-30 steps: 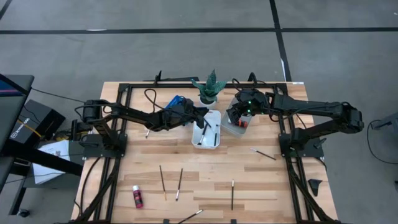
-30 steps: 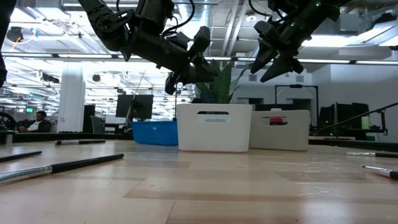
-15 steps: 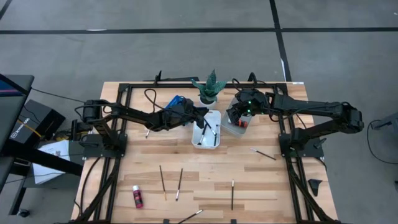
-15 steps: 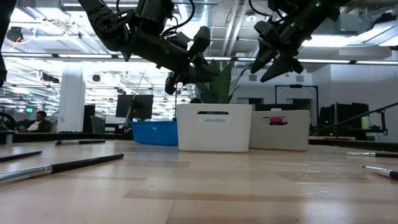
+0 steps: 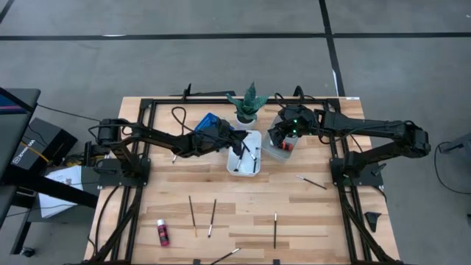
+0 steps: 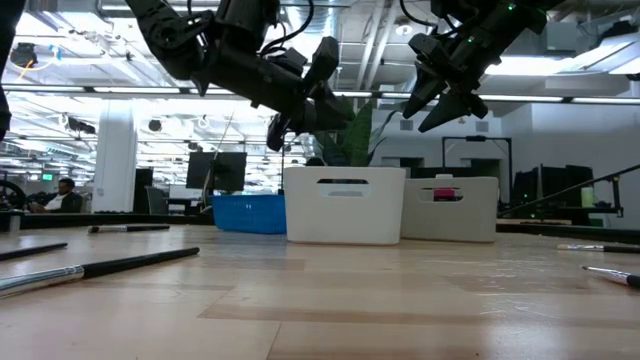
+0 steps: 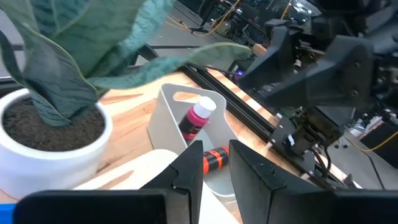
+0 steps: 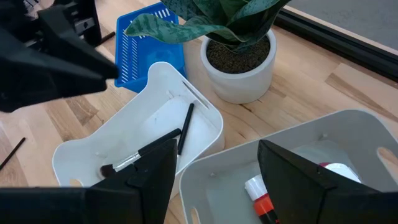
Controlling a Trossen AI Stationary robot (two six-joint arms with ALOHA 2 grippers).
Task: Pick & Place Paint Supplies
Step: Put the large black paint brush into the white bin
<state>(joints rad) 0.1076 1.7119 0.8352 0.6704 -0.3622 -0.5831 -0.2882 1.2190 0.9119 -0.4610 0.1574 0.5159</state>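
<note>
**Both hands over the trays, loose brushes lying toward the near edge**

The left hand (image 5: 237, 138) hangs over the white tray (image 5: 252, 166), fingers slightly apart, empty. The right hand (image 5: 280, 138), fingers apart and empty, hovers over the grey tray (image 8: 348, 134) alongside, where a pink bottle (image 7: 198, 114) lies. Brushes (image 5: 192, 215) lie well away from the white tray, long axes running toward it; nearer the left hand, I judge.

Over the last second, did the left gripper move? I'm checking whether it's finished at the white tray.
Yes, slightly. In the high view the left gripper has shifted a little toward the near edge, still over the white tray's far rim.
</note>
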